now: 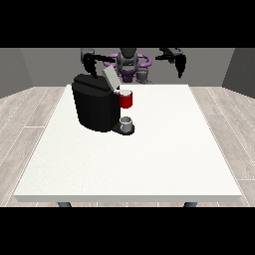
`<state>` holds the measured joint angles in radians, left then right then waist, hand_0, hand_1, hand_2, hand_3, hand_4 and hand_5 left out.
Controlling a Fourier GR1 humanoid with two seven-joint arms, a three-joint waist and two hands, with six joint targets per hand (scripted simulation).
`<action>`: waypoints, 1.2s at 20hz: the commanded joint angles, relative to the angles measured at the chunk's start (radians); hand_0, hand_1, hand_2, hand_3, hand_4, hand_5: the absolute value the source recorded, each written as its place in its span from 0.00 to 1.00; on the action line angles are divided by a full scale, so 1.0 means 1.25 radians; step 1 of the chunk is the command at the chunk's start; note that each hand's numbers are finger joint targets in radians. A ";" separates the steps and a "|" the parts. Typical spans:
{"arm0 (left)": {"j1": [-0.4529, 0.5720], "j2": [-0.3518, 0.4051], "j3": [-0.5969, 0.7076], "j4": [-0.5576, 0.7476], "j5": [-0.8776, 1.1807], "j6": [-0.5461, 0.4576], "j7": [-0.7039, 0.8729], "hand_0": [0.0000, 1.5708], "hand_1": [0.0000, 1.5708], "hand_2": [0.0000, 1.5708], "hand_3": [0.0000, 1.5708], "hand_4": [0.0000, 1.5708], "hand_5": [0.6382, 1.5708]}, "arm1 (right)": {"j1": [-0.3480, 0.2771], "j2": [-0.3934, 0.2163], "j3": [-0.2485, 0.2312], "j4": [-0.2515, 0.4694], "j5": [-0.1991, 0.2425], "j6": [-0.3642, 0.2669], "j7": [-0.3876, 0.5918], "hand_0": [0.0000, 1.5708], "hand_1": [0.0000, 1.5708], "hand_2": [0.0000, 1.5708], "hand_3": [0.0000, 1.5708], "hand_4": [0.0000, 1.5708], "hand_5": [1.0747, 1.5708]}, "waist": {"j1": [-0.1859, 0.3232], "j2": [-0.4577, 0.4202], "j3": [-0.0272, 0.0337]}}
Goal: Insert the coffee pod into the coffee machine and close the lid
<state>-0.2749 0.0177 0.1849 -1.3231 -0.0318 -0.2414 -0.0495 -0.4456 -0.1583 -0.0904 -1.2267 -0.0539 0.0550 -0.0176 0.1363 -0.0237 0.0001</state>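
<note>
A black coffee machine stands on the left half of the white table. Its grey lid is tilted up and open. At the machine's front sits a red part, with a small pale pod-like piece at its top. A grey cup rests on the machine's base below. The hand at the view's left hangs above the machine's back, fingers pointing down and relaxed. The hand at the view's right is raised well off to the right, fingers drooping, holding nothing.
The table's front and right parts stretch wide around the machine. The robot's torso stands behind the table's far edge. Wooden floor surrounds the table.
</note>
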 commanded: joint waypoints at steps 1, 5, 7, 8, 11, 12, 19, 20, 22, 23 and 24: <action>0.024 0.033 0.002 -0.026 0.019 -0.007 -0.015 0.00 0.00 0.00 0.00 0.00 1.00 | -0.063 -0.012 -0.016 0.031 -0.001 0.007 -0.001 0.00 0.00 0.00 0.00 0.00 1.00 | -0.018 0.029 -0.0001; 0.022 0.063 0.032 -0.049 0.068 -0.037 -0.005 0.00 0.00 0.00 0.00 0.00 1.00 | -0.025 0.020 0.029 0.059 0.052 -0.009 -0.059 0.00 0.00 0.00 0.00 0.00 1.00 | -0.006 0.038 0.0000; 0.028 0.049 0.011 -0.034 0.041 -0.015 -0.052 0.00 0.00 0.00 0.00 0.00 1.00 | -0.107 0.013 0.008 0.068 0.037 -0.017 -0.010 0.00 0.00 0.00 0.00 0.00 1.00 | -0.006 0.061 -0.0001; 0.059 0.019 -0.013 -0.065 0.026 0.014 -0.026 0.00 0.00 0.00 0.00 0.00 1.00 | -0.090 -0.035 -0.017 0.091 0.018 0.042 -0.042 0.00 0.00 0.00 0.00 0.00 1.00 | -0.002 0.052 0.0000; 0.040 0.034 -0.014 -0.075 0.045 0.012 0.015 0.00 0.00 0.00 0.00 0.08 1.00 | -0.121 0.006 0.008 0.114 0.049 -0.004 -0.016 0.00 0.00 0.00 0.00 0.00 1.00 | -0.001 0.049 0.0000; 0.042 0.044 -0.005 -0.047 0.031 0.028 -0.026 0.00 0.00 0.00 0.00 0.00 1.00 | -0.127 -0.001 0.008 0.094 0.042 0.012 -0.003 0.00 0.00 0.00 0.00 0.00 1.00 | -0.027 0.047 -0.0001; -0.006 0.031 -0.023 -0.037 0.012 0.056 -0.046 0.00 0.00 0.00 0.00 0.00 1.00 | -0.204 -0.008 -0.010 0.137 0.048 0.006 -0.022 0.00 0.00 0.00 0.00 0.00 1.00 | -0.013 0.120 -0.0001; 0.009 0.069 0.009 -0.032 0.061 0.013 -0.009 0.00 0.00 0.00 0.00 0.00 1.00 | -0.191 0.021 0.010 0.126 0.055 -0.009 0.010 0.00 0.00 0.00 0.00 0.00 1.00 | -0.007 0.073 -0.0002; 0.022 0.061 -0.012 -0.076 0.045 0.032 0.027 0.00 0.00 0.00 0.00 0.00 1.00 | -0.117 0.037 0.038 0.153 0.084 -0.001 -0.077 0.00 0.00 0.00 0.00 0.00 1.00 | -0.003 0.066 0.0001; -0.005 0.060 -0.003 -0.052 0.042 0.048 -0.019 0.00 0.00 0.00 0.00 0.00 1.00 | -0.183 -0.005 -0.001 0.163 0.066 0.016 -0.078 0.00 0.00 0.00 0.00 0.00 1.00 | -0.009 0.106 0.0000; 0.039 0.074 0.004 -0.025 0.040 0.028 -0.047 0.00 0.00 0.00 0.00 0.00 1.00 | -0.164 0.031 0.034 0.130 0.068 0.014 -0.022 0.00 0.00 0.00 0.00 0.00 1.00 | -0.021 0.064 -0.0002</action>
<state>-0.2490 0.0931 0.1802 -1.3841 0.0181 -0.2023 -0.0715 -0.6387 -0.1478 -0.0759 -1.0761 0.0276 0.0583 -0.0911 0.1167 0.0624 -0.0035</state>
